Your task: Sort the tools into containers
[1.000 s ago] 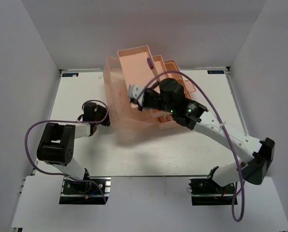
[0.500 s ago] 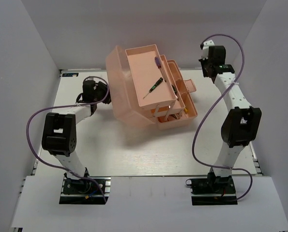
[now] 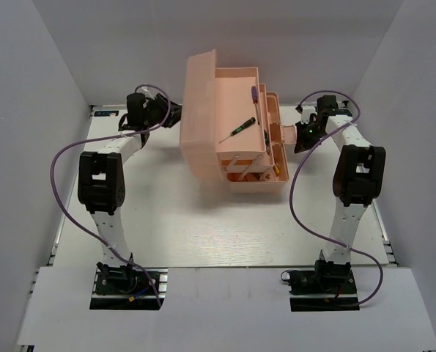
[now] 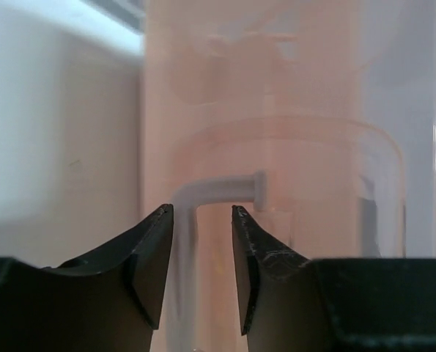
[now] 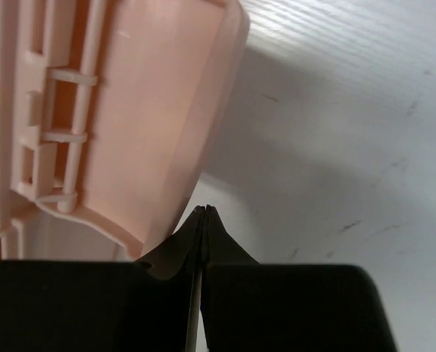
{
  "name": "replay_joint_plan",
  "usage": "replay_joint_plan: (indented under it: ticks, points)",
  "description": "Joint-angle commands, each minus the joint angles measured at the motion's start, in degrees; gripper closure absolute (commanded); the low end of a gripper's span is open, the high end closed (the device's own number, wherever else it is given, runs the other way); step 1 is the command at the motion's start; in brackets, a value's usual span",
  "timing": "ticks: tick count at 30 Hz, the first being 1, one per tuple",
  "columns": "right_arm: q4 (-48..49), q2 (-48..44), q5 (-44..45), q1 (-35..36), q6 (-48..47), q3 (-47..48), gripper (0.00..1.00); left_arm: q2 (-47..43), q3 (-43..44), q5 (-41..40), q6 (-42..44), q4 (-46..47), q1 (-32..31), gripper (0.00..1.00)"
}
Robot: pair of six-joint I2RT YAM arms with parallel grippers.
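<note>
The salmon-pink toolbox [image 3: 232,103] stands open at the back middle, its lid [image 3: 199,110] raised on the left. A thin dark screwdriver [image 3: 239,128] lies on the top tray, with a purple-handled tool [image 3: 253,94] at that tray's far edge. Yellow handles [image 3: 265,137] show in a lower tray; a dark-green handle shows in the middle tray. My left gripper [image 3: 175,116] is at the lid's outer face, open, its jaws either side of the pale lid handle [image 4: 219,191]. My right gripper [image 3: 298,136] is shut and empty beside the latch tab [image 3: 285,133]; its tips [image 5: 204,210] are next to the pink tab [image 5: 159,132].
White walls close in the table [image 3: 166,220] at the back and both sides. Purple cables loop from both arms. The toolbox sits near the back wall.
The toolbox has shifted right and back, and its lid now stands more upright. My left gripper moved back to the lid. My right gripper came down to the latch side.
</note>
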Motion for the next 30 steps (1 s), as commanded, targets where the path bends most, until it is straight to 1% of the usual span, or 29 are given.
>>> replay_joint_plan:
  ticks: [1, 3, 7, 12, 15, 16, 17, 18, 19, 20, 21, 22, 23, 24, 25, 26, 28, 29, 30]
  points:
    - [-3.11, -0.18, -20.11, 3.79, 2.87, 0.58, 1.0, 1.16, 7.09, 15.63, -0.62, 4.42, -5.4, 0.53]
    - [-3.28, 0.17, -22.57, 3.79, 3.92, 1.63, 1.0, 2.22, 10.6, 17.82, -0.63, 4.42, -6.27, 0.53]
    - [-2.58, -0.01, -23.37, 3.88, 5.33, 1.9, 1.0, 3.54, 13.43, 20.12, -1.16, 3.63, -7.78, 0.53]
    - [-2.06, -0.97, -21.88, 3.44, 5.6, 1.73, 1.0, 4.07, 12.82, 22.58, -2.29, 3.63, -10.58, 0.53]
    - [-1.88, -2.81, -18.82, 2.91, 5.07, 1.11, 1.0, 3.03, 11.33, 23.2, -2.3, 5.12, -11.12, 0.53]
    - [-0.4, -3.69, -14.36, 2.74, 5.25, -0.72, 1.0, 1.1, 10.37, 22.16, -2.3, 5.13, -11.12, 0.54]
    - [0.05, -4.4, -12.14, 2.91, 5.34, -1.52, 1.0, -0.31, 9.23, 20.06, -1.6, 5.13, -10.42, 0.54]
    - [0.93, -7.27, -9.6, 2.83, 5.86, -2.48, 0.97, -1.98, 8.69, 18.47, -0.55, 2.86, -9.8, 0.54]
    - [3.89, -8.09, -1.05, 2.74, 6.12, -5.37, 0.89, -3.73, 8.69, 16.28, 1.2, 0.32, -9.8, 0.53]
    - [4.88, -9.14, 1.21, 2.56, 6.13, -7.31, 0.71, -7.75, 8.08, 10.86, 3.3, -2.75, -8.93, 0.52]
    - [8.2, -13.06, 5.07, 2.39, 6.13, -8.46, 0.69, -9.97, 8.07, 8.02, 8.98, -9.57, -8.14, 0.52]
    - [9.45, -13.97, 7.19, 2.21, 5.87, -10.99, 0.69, -11.99, 8.59, 4.95, 11.82, -13.03, -8.13, 0.52]
    - [10.42, -14.68, 8.52, 2.12, 4.47, -11.45, 0.67, -13.75, 8.6, -0.82, 14.03, -16.37, -7.61, 0.52]
    - [11.56, -15.64, 8.71, 2.03, 4.02, -11.55, 0.67, -17.17, 7.82, -3.14, 17.01, -19.1, -7.6, 0.51]
    - [11.74, -16.0, 8.27, 2.03, 3.41, -10.76, 0.67, -18.68, 6.76, -4.38, 18.25, -21.65, -6.99, 0.51]
    - [11.66, -15.74, 6.09, 2.03, 2.53, -10.32, 0.67, -20.0, 4.23, -6.22, 19.14, -22.64, -6.98, 0.51]
    - [11.05, -15.04, 3.54, 1.86, 2.17, -8.22, 0.67, -21.68, 0.01, -4.94, 21.42, -24.31, -6.98, 0.51]
    - [10.7, -13.82, 0.04, 2.03, 2.35, -6.03, 0.66, -22.29, -1.75, -4.14, 21.43, -24.93, -6.98, 0.52]
    - [9.3, -12.15, -0.69, 2.21, 2.7, -4.79, 0.66, -22.3, -3.25, -3.61, 22.21, -24.93, -6.98, 0.54]
